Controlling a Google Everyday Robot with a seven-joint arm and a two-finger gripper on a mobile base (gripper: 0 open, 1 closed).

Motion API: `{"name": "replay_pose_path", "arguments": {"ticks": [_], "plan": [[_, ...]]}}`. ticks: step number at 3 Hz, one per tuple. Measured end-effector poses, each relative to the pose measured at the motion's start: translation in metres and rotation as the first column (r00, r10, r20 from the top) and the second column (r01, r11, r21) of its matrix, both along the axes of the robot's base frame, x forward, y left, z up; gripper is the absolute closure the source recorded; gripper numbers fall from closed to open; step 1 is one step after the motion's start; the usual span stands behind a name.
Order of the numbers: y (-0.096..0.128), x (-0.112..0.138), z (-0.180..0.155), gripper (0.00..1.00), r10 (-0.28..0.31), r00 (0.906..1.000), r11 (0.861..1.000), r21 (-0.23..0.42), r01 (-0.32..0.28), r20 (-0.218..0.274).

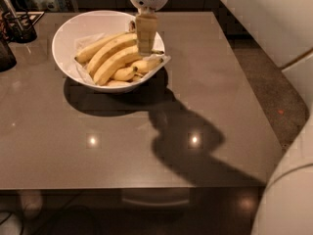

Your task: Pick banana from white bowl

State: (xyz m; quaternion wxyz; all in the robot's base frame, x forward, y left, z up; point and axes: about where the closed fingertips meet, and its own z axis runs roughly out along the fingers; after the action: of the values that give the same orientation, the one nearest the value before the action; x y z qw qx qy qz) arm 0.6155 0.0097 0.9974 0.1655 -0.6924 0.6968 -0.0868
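Tool (145,47) hangs over the right side of the white bowl (62,43) on the counter (146,151); can't tell if it's spread or closed. Banana (115,62) lies just below-left of it, atop the pile. Likely light, soft, bruises easily: grip mid-body, gently.
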Motion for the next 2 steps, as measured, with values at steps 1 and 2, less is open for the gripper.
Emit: {"name": "replay_pose_path", "arguments": {"ticks": [1,2], "plan": [[0.011,0.009,-0.003,0.29,0.025,0.9997,1.000,-0.009,-0.025,-0.004],[0.021,0.019,-0.010,0.35,0.049,0.9987,0.999,-0.021,-0.050,-0.015]]}}
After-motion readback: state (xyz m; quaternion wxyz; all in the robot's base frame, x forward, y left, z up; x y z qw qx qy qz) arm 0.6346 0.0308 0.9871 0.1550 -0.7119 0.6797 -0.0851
